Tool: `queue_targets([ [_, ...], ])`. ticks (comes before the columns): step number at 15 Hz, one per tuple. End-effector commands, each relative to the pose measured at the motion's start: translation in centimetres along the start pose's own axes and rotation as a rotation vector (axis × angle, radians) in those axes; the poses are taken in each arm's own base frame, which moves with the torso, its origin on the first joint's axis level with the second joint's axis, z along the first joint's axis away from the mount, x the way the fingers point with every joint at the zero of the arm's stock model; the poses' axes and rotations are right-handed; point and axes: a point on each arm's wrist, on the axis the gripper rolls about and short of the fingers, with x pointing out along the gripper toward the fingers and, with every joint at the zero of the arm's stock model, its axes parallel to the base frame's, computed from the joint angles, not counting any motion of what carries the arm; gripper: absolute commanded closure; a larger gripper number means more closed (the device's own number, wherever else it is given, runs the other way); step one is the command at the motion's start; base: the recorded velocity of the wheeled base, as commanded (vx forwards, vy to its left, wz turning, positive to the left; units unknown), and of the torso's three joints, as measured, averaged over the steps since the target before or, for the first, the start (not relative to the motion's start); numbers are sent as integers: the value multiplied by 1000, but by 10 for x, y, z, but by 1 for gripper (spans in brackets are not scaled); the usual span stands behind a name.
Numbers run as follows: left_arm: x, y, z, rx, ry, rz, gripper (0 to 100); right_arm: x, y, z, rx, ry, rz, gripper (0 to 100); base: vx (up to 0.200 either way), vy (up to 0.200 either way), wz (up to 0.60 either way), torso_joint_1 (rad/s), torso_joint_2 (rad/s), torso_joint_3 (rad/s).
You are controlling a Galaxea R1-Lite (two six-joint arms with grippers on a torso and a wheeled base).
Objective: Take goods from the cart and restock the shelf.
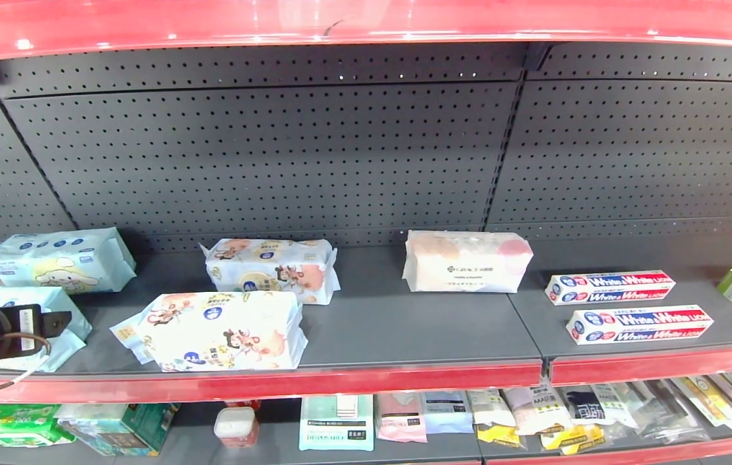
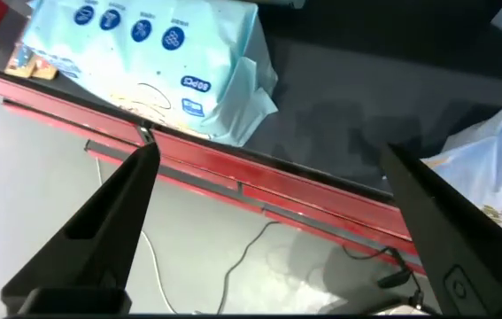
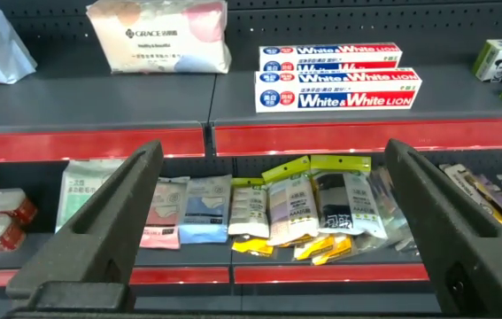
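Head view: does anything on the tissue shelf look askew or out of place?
The front cartoon-print tissue pack lies skewed at the red shelf edge, not squared like the pink tissue pack. Nothing spilled or damaged.

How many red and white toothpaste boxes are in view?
2. The rear toothpaste box lies nearer the back panel, the front toothpaste box nearer the red edge; none seems hidden.

Your head view looks forward and slightly down on the shelf (image 1: 378,323) from close in front. Left wrist view sits very near the red front lip (image 2: 233,168) at the shelf's left end, over a blue tissue pack (image 2: 158,62). Right wrist view stands farther back and lower, facing the shelf front. With the head view it shares the pale tissue pack (image 3: 158,35) and the toothpaste boxes (image 3: 337,89).
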Motion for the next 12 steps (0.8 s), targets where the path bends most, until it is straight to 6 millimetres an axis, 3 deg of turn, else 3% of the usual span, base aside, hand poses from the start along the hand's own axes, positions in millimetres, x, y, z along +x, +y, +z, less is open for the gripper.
queue_targets([
  [1,22,-7,-6,24,68,-7,0,0,0,0,0,3,1,0,0,0,0,0,0,0],
  [6,49,-30,-3,45,25,-57,0,0,0,0,0,1,1,0,0,0,0,0,0,0],
  [12,56,-52,-8,88,42,-115,0,0,0,0,0,1,1,0,0,0,0,0,0,0],
])
